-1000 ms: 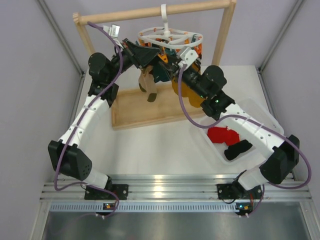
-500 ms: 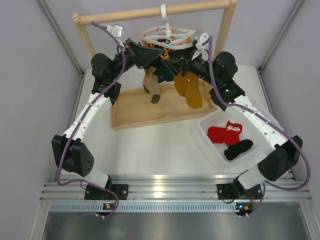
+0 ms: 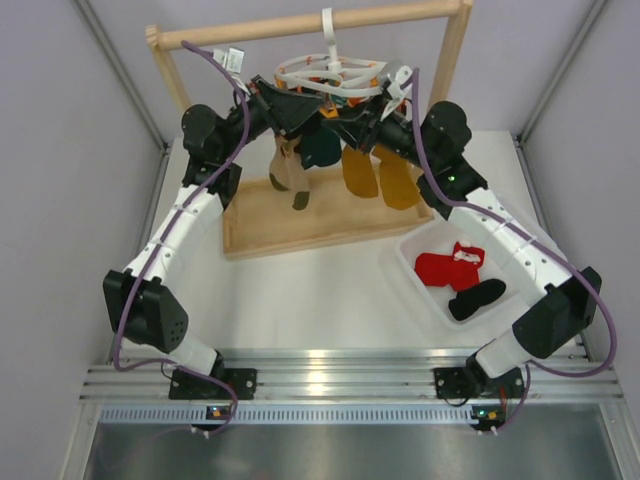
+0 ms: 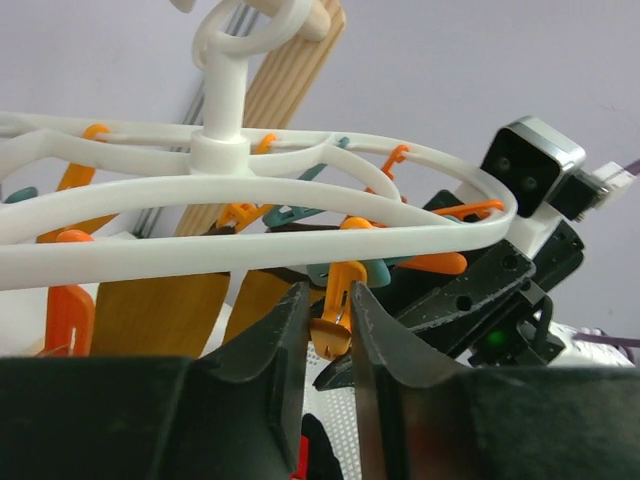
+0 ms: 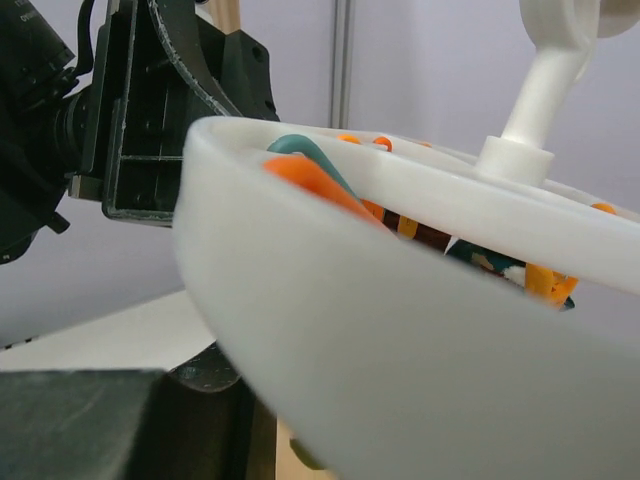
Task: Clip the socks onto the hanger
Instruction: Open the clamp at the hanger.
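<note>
Setting: white table (image 3: 300, 300) between pale grey walls, seen from above, with both arm bases at the near edge.
Hanger: we find the hanger (image 3: 335, 70) hooked on the top bar of a wooden rack (image 3: 250, 32) at the far side of the table. Its ring is about level, and orange and teal clips hang under it.
Socks in the bin: we see red socks (image 3: 448, 268) and a black sock (image 3: 477, 298) lying in a white bin (image 3: 415, 290) on the near right. The black one is nearer than the red. They are unclipped and well apart from the hanger.
Socks on the ring: a beige sock (image 3: 288, 168) hangs on the left with a dark sock (image 3: 322, 148) just beside it. That one is deep teal. Yellow socks (image 3: 360, 170) hang to the right.
Left gripper: the left gripper (image 4: 329, 295) is up under the ring's left side. In its wrist view we see the fingers drawn close on an orange clip (image 4: 338, 312), pinching its end between them.
Right gripper: the right gripper (image 3: 372, 120) is at the ring's right side. The blurred white rim lies right over it and fills its wrist view, so we cannot tell whether the jaws, which are slightly apart, hold the rim.
Arms: both reach far and inward, so the grippers face each other under the hanger.
</note>
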